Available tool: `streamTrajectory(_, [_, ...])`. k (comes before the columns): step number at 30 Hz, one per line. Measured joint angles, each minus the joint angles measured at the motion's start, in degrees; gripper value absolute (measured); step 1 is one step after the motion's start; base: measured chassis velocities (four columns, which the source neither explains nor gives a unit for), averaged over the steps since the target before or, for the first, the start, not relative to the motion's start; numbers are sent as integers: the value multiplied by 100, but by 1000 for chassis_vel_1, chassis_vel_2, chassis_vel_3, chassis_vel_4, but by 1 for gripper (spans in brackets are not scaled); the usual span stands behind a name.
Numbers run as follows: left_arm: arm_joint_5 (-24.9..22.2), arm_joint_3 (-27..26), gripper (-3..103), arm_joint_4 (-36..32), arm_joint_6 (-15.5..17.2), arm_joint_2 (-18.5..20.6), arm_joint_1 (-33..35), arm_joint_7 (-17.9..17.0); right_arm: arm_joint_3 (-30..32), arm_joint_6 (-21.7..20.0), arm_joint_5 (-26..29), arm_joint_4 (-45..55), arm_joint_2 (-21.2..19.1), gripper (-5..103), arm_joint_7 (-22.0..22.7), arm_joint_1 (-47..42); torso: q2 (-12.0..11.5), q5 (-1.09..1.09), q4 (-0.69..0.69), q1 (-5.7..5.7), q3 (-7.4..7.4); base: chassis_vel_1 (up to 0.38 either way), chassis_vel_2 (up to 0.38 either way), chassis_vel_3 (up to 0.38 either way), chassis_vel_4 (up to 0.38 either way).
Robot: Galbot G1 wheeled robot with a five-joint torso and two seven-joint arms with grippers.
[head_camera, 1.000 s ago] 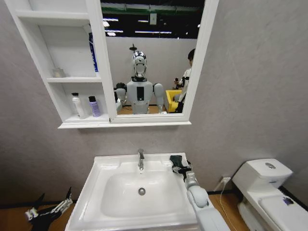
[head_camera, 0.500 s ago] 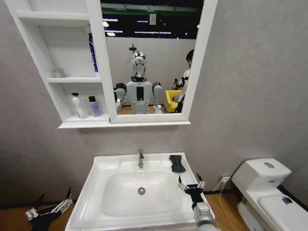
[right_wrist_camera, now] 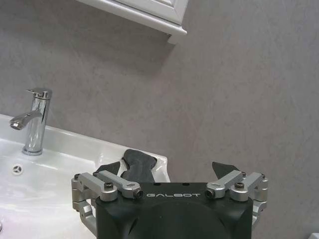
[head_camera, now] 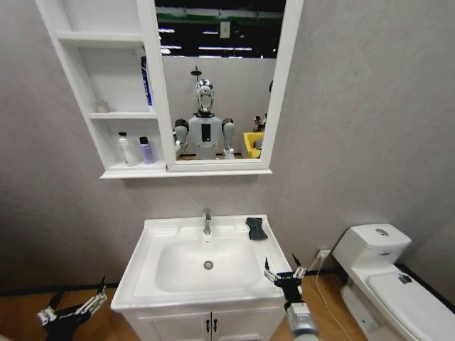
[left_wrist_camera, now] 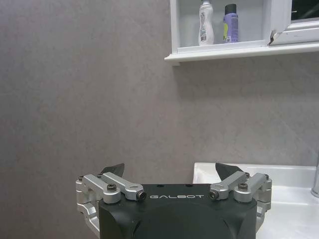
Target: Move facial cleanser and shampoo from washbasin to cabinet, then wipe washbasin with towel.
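Left gripper parked low beside the vanity, jaws apart, empty. Two bottles stand on the lowest cabinet shelf, so the moving step looks done. Washbasin bare apart from the towel on its back right corner. Right gripper by the front right corner, jaws apart, short of the towel. Right wrist view adds the towel's crumpled fold beside the faucet

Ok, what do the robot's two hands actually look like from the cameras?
The left hand and right hand match: a black block body with white "GALBOT" lettering, silver metal linkage arms with dark bolts, and black pointed fingertips. In the head view the right hand sits on a pale grey wrist.
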Motion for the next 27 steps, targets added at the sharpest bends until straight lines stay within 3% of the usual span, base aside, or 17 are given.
streamTrajectory(12, [0,0,100,-1,0,0,0,0,-137,-184,102,-2,-120,100,-161,182,1,7,-1,-1,0,356,-349,-338,351])
streamTrajectory(13, [0,0,100,0,0,0,0,-1,-140,-181,106,0,-120,100,-173,172,3,-3,-2,-3,-1,323,-375,-353,345])
streamTrajectory(18, [0,0,100,-1,0,0,0,0,-130,-133,110,-8,-119,100,-184,117,2,5,-1,-2,-1,371,-367,-351,355])
streamTrajectory(19, [0,1,100,0,0,0,0,0,-123,-118,110,-6,-119,100,-183,103,2,-5,-3,-1,-1,317,-358,-325,344])
streamTrajectory(22, [0,0,100,-1,0,0,0,0,-115,-77,110,2,-122,100,-203,76,0,9,0,1,0,364,-350,-328,337])
streamTrajectory(23, [0,0,100,-1,0,0,0,0,-114,-40,108,5,-123,100,-222,64,1,-3,-2,-1,-1,331,-347,-353,323])
streamTrajectory(25, [0,0,100,0,0,0,0,0,-108,-14,99,4,-123,100,-233,64,0,-5,-3,0,-1,363,-361,-353,350])
streamTrajectory(27, [0,0,100,-1,0,0,0,0,-105,4,85,4,-127,100,-272,60,0,8,0,1,0,376,-320,-346,340])
